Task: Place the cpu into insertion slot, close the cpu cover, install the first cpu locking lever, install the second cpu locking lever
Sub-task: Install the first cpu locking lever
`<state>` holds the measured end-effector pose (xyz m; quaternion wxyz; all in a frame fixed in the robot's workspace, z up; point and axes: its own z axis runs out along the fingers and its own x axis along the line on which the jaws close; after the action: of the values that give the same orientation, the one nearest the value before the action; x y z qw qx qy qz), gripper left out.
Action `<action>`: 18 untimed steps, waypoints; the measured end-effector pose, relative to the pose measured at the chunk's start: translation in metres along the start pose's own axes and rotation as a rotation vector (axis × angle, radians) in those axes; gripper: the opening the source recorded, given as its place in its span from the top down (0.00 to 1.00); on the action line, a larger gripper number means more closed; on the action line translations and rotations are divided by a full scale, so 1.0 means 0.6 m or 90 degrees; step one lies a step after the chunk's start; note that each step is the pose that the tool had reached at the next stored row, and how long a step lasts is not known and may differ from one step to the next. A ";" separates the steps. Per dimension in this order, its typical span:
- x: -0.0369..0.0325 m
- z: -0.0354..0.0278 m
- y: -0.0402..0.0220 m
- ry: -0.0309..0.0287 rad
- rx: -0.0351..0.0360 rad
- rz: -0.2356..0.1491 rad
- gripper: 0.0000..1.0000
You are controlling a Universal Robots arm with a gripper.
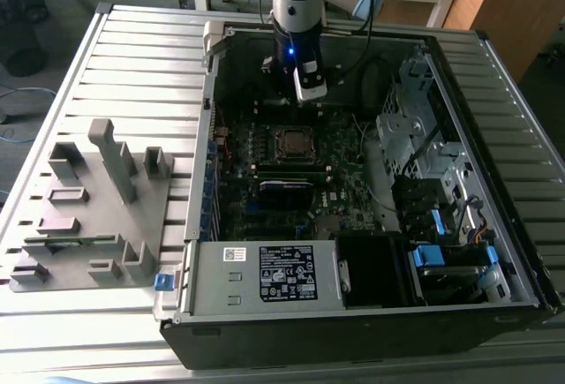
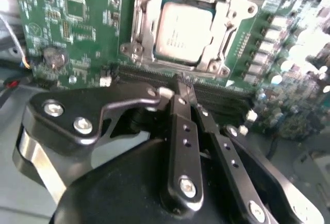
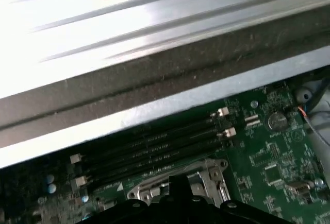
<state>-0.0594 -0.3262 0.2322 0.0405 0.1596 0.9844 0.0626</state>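
Note:
The cpu (image 2: pixel 183 31), a dull silver square chip, lies flat in the insertion slot (image 1: pixel 291 141) on the green board. The cpu cover (image 2: pixel 221 33), a thin silvery frame, lies down around the chip's edges. In the second wrist view my gripper (image 2: pixel 183 82) hangs just off one side of the socket, over the long black slots. Its two black fingers (image 2: pixel 180 116) meet at the tips, shut with nothing between them. In the exterior view the gripper (image 1: pixel 305 97) hovers inside the open computer case, just behind the socket. The cover's edge (image 3: pixel 206 175) also appears in the first wrist view.
Long black memory slots (image 3: pixel 149 147) run beside the socket. A drive cage (image 1: pixel 415 137) and cables fill the case at the exterior view's right, and a power supply (image 1: pixel 265 274) sits at the front. A grey fixture tray (image 1: pixel 88 216) lies outside the case on the slatted table.

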 end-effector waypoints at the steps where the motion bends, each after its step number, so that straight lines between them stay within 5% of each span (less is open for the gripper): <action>1: 0.000 0.000 0.000 -0.0011 0.0113 -0.002 0.89; 3: 0.000 0.000 0.000 -0.0035 0.0339 -0.009 0.89; 4: 0.000 0.000 0.000 -0.0032 0.0426 -0.014 0.89; 5: 0.000 0.000 0.000 -0.0018 0.0462 -0.019 0.89; 12: -0.002 0.001 0.001 0.0094 0.0464 -0.056 0.89; 18: -0.024 0.003 0.008 0.0159 0.0482 -0.059 0.89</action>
<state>-0.0443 -0.3262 0.2318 0.0250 0.1147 0.9928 0.0254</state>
